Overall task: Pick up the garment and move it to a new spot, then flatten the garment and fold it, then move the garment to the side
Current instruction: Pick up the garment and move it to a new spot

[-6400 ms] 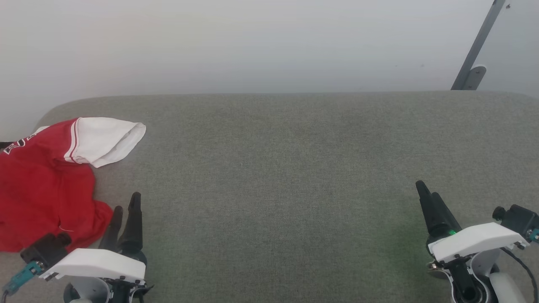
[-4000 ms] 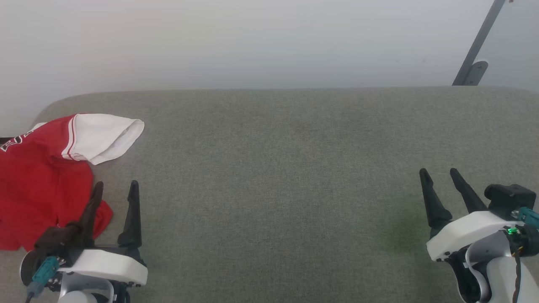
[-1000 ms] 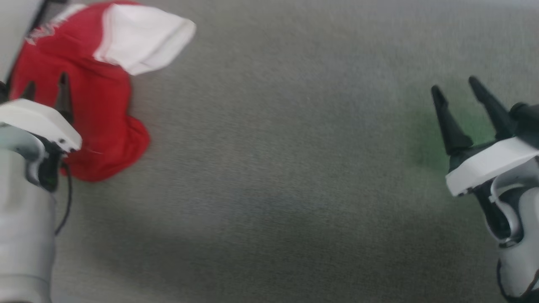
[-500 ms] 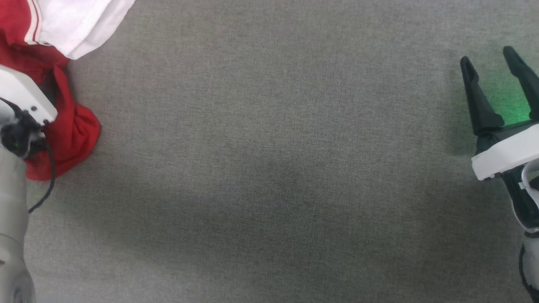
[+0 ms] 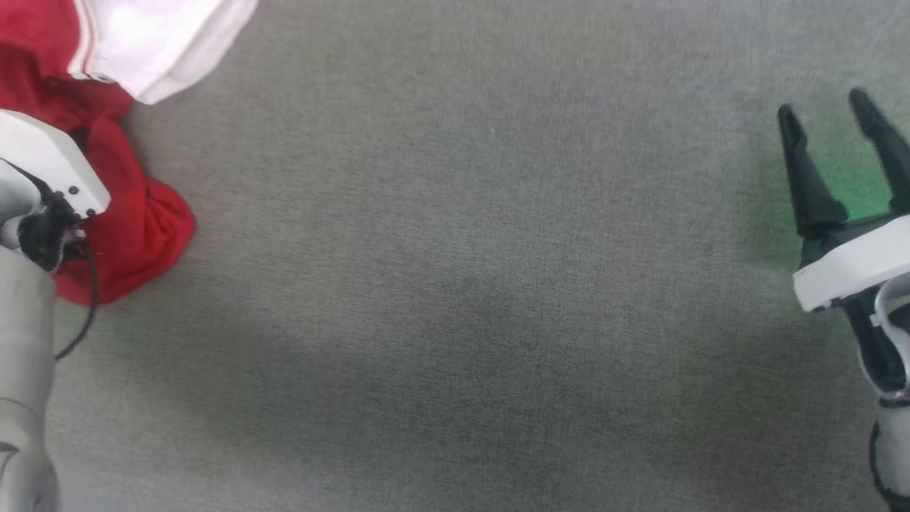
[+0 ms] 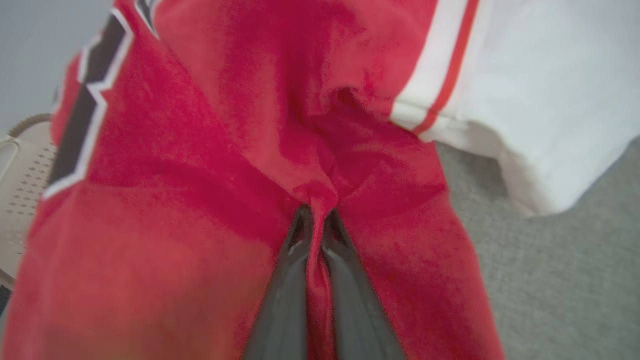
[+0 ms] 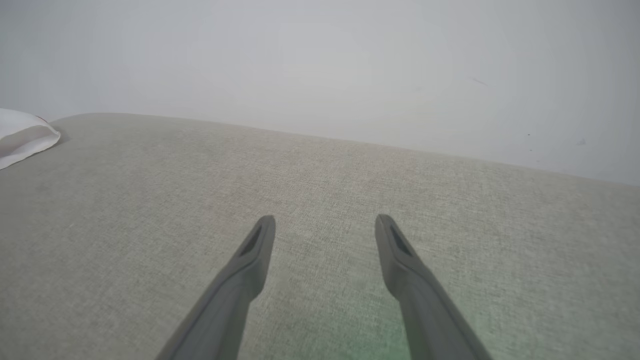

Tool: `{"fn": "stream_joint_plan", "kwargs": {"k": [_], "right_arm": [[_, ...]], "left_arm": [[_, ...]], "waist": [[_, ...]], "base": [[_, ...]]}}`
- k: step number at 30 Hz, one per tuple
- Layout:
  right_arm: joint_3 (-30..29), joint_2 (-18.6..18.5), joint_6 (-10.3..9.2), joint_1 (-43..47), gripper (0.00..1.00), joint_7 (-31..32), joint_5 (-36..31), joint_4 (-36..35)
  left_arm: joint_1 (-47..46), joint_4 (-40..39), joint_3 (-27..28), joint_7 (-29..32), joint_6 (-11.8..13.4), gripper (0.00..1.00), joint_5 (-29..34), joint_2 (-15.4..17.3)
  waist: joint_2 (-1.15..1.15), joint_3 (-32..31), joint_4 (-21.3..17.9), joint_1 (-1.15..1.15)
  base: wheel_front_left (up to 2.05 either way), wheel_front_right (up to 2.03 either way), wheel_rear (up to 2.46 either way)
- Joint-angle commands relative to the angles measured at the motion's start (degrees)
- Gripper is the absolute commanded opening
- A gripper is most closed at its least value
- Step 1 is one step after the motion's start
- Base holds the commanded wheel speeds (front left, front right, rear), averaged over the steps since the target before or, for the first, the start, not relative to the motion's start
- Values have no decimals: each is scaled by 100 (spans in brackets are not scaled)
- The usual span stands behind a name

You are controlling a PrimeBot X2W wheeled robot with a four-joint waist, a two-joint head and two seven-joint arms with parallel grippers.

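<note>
At left edge: garment (image 5: 142, 220) cut off | left jaws pinching it | right jaws apart

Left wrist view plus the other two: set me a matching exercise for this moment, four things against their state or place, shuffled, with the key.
Column one
1. left gripper
2. right gripper
3. white sleeve
4. black lettering

Column two
A. open, over the bare grey surface
B. outlined in white on red cloth
C. shut on a pinched fold of the garment
D. top left of the head view, edged with striped trim

Pairs: 1-C, 2-A, 3-D, 4-B
</note>
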Motion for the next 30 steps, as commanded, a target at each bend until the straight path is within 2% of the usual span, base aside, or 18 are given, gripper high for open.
{"fn": "stream_joint_plan", "kwargs": {"k": [1,10,14,21,26,30], "right_arm": [[6,54,-2,74,100,-75,17,76],[6,316,-2,347,100,-277,66,392],[-30,426,-2,451,100,-359,77,501],[-126,616,-2,638,100,-520,65,653],[-234,709,-2,738,100,-589,69,705],[-345,763,-2,760,100,-665,64,734]], "left_arm": [[-24,-114,-83,-185,-23,0,90,124],[-132,-825,-628,-835,-34,0,340,417],[-165,-1335,-946,-774,-35,0,288,595],[-174,-2629,-1464,-285,-36,0,91,1025],[-31,-3583,-1578,232,-32,0,18,1158],[152,-4483,-1636,704,80,0,-30,1226]], "waist": [[0,-257,70,0],[0,-943,161,0],[0,-1243,188,0],[0,-1742,154,0],[0,-1953,47,0],[0,-2079,-113,0]], "base": [[0,0,0],[0,0,0],[0,0,0],[0,0,0],[0,0,0],[0,0,0]]}}
